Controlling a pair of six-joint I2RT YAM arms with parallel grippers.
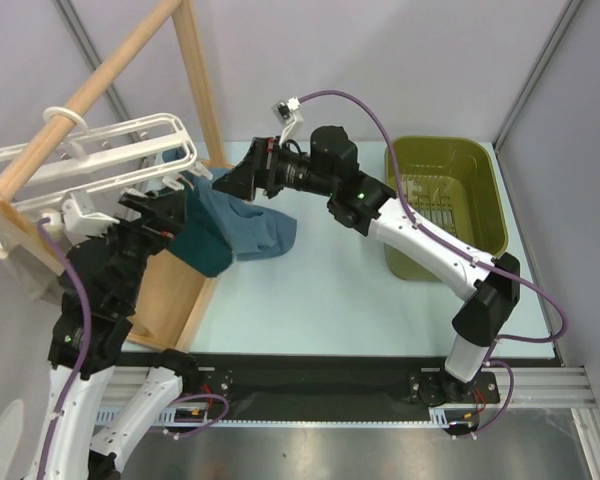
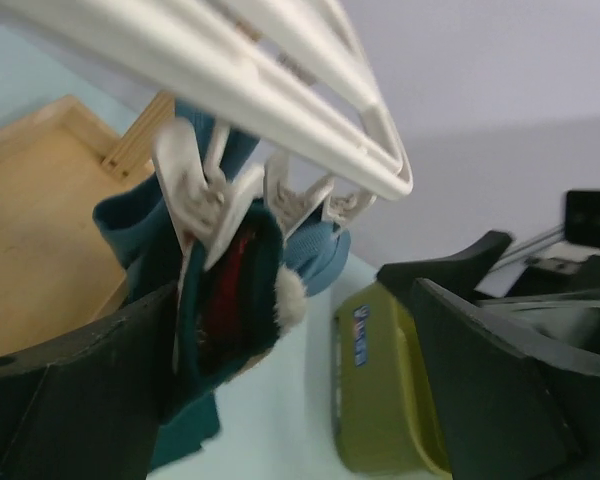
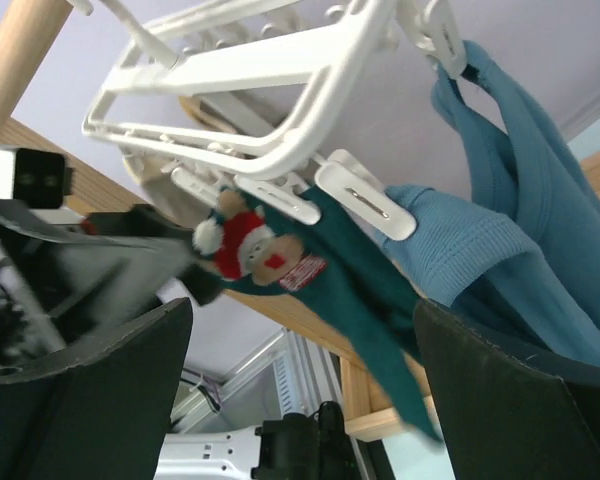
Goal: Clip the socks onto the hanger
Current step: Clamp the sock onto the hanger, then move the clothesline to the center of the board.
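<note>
Pincers first: left pincer (image 2: 300, 300) and right pincer (image 3: 300, 310) both stand wide apart, gripping nothing, each facing the motif sock (image 3: 280, 262), which hangs clipped under the hanger (image 3: 230, 70). Just beyond, blue socks (image 3: 450, 250) hang from neighbouring clips (image 3: 355, 195). No loose sock shows on the worktop (image 1: 330, 290), so clipping looks finished, or nearly, as far as these views reach; a little more handling of the socks seems left.

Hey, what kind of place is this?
Likely a robot lab bench staged for laundry: robot arms bolted to a table, a white clip hanger on a wooden rack, socks hanging.
</note>
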